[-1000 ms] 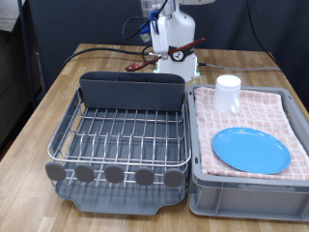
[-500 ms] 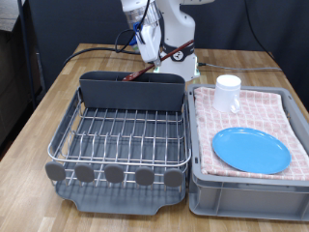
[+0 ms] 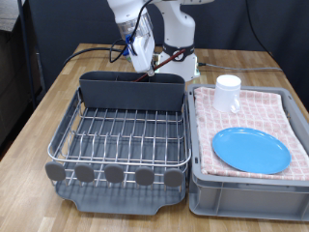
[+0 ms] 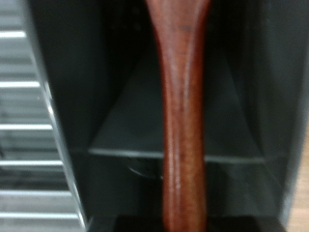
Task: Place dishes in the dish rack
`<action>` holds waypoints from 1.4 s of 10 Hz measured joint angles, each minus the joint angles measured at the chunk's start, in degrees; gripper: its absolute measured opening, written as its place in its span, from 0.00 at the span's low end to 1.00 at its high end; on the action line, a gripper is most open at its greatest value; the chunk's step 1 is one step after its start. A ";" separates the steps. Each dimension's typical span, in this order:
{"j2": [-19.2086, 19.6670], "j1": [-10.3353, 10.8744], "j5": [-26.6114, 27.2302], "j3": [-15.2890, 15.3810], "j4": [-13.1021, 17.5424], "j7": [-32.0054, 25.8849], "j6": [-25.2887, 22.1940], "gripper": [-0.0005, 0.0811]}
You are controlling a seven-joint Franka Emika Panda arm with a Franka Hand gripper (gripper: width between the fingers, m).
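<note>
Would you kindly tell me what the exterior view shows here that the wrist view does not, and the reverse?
Only the exterior view shows the whole scene: the gripper above the grey cutlery holder, the wire dish rack, and the white mug and blue plate lying on the checked cloth in the grey bin. Only the wrist view shows the dark inside of the cutlery holder, close up. Both show the reddish-brown wooden spoon, a long, thin stretch at the gripper in the exterior view, and some rack wires.
</note>
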 joint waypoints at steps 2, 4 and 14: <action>1.21 -1.31 -3.14 2.08 -0.06 3.06 3.13 0.22; 1.35 -5.02 -10.84 6.44 0.16 9.26 3.98 0.46; -12.38 -10.89 -28.18 28.49 5.22 30.70 -10.37 0.99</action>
